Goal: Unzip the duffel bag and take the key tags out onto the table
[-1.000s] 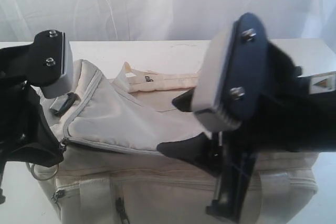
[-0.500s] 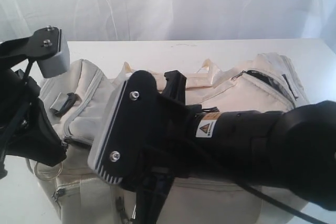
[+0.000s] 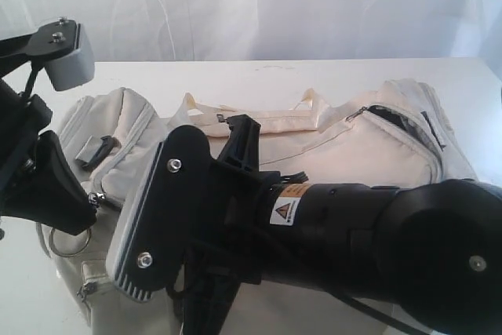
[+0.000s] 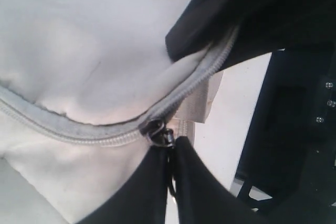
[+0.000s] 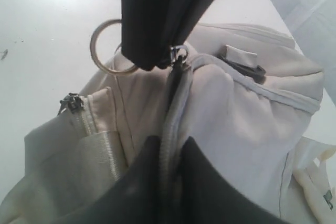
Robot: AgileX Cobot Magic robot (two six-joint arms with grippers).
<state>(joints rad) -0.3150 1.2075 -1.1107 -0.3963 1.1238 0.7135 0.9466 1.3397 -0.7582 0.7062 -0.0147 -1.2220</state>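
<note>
Duffel bag (image 3: 376, 147) is getting unzipped: left tool (image 4: 171, 145) pinching zipper pull (image 4: 157, 129), right tool (image 5: 169, 142) seemingly clamping seam (image 5: 176, 93); steady pulling needed.

Warning-triangle sticker (image 3: 285, 209) on right arm (image 3: 369, 221), its wording illegible

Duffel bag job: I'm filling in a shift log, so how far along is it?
Done: the zipper on the duffel bag looks partly open. In hand: the left gripper pinches the zipper pull while the right gripper clamps the bag beside it. Left: sliding it further open and putting the key tags, not in sight, on the table.
</note>
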